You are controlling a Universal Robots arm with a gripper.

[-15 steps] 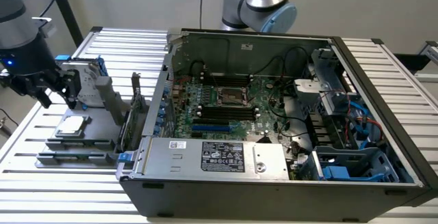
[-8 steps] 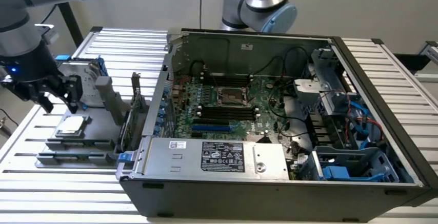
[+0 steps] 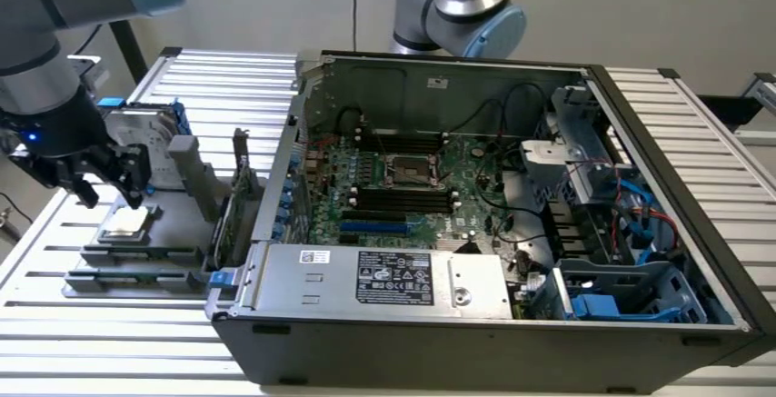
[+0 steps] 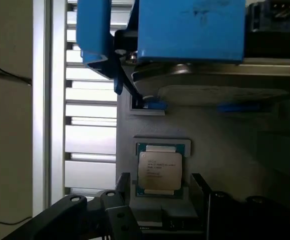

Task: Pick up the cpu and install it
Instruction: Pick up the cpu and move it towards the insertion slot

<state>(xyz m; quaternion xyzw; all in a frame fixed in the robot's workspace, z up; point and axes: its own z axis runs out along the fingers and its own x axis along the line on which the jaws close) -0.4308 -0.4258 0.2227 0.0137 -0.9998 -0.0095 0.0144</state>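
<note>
The cpu (image 3: 125,224), a small square chip with a dull silver top, lies flat in a recess of the grey holder (image 3: 182,224) at the exterior view's left. My gripper (image 3: 109,193) hangs just above it, open, with one dark finger on each side of the chip and nothing held. In the wrist view the cpu (image 4: 159,170) sits in its frame between the two fingertips (image 4: 123,180), and the gripper (image 4: 160,179) is centred over its near half. The empty cpu socket (image 3: 410,172) shows on the green motherboard inside the open computer case (image 3: 485,324).
A silver hard drive in a blue bracket (image 3: 136,129) stands behind the cpu, seen close in the wrist view (image 4: 192,30). Two long black memory sticks (image 3: 134,268) lie in front of the cpu. A grey upright part (image 3: 184,165) and the case wall are beside the holder.
</note>
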